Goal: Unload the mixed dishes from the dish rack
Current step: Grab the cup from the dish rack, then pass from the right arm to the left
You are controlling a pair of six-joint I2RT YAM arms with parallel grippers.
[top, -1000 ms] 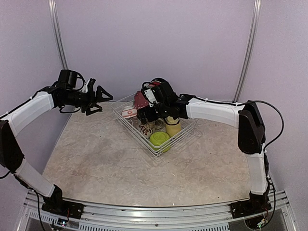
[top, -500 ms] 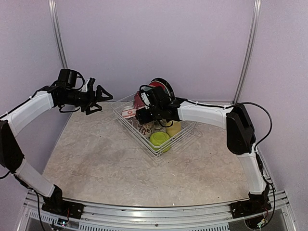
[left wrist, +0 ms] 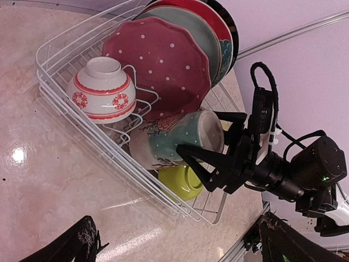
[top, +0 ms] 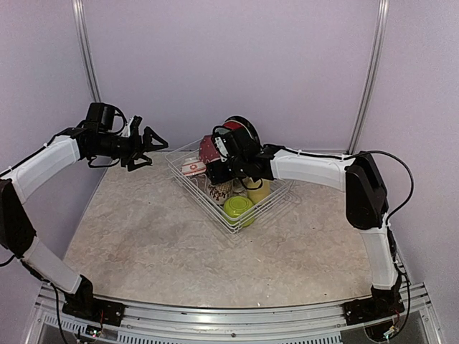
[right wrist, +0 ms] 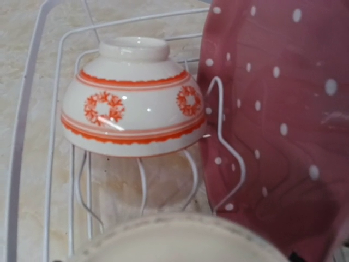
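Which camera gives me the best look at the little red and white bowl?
The right wrist view. The bowl sits close up there, upside down beside the pink plate, with its pattern sharp. The left wrist view shows the bowl whole but smaller. The top view shows only a tiny white and red patch.

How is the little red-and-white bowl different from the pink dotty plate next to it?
The bowl is white with red bands and flower rings; the plate is pink with white dots. The bowl sits upside down; the plate stands on edge. Both are in the dish rack.
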